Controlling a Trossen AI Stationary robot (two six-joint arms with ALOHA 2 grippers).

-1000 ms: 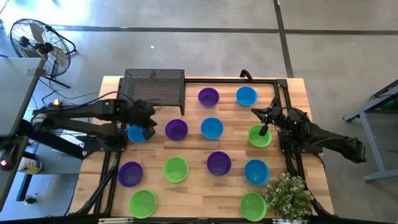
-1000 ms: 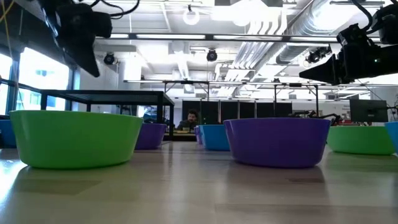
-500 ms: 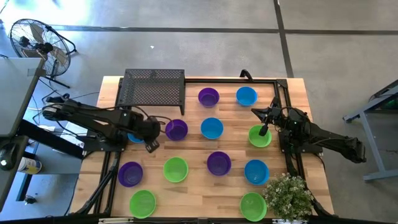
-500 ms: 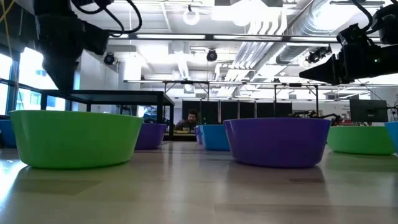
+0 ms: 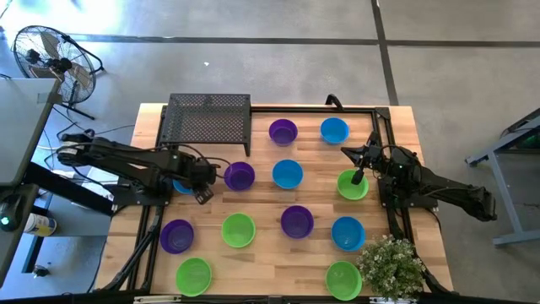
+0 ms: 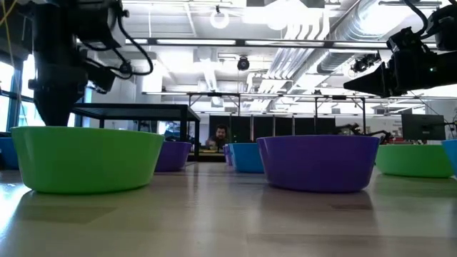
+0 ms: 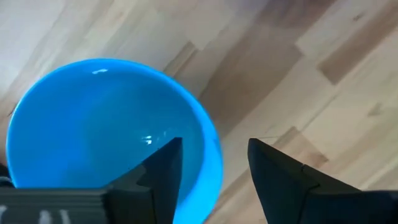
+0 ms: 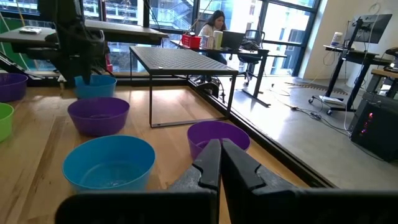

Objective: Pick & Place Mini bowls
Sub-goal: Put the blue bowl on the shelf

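A: Far left, off the counter?

B: Just a floor fan on the concrete.

A: And at the counter's left side?

B: Left gripper, reaching in low over a blue bowl. Fingers spread apart, astride the rim in the left wrist view: one finger inside the bowl, the other outside over bare wood. No visible contact with the rim on either side. Bowl upright on the wood, near the front corner of the black mesh rack.

A: Next over?

B: Purple bowl just beside that gripper, apart from it. Then ten more mini bowls in blue, purple and lime green, spread in loose rows across the middle and near edge, all upright, none touching another.

A: Right side?

B: Right gripper, fingers pressed together with nothing between them, plain in the right wrist view. Hangs with its tip over bare wood behind a lime green bowl by the counter's right edge. Touching the bowl or not: not touching.

A: Anything past it?

B: A small potted plant at the near right corner, beside the last lime green bowl.
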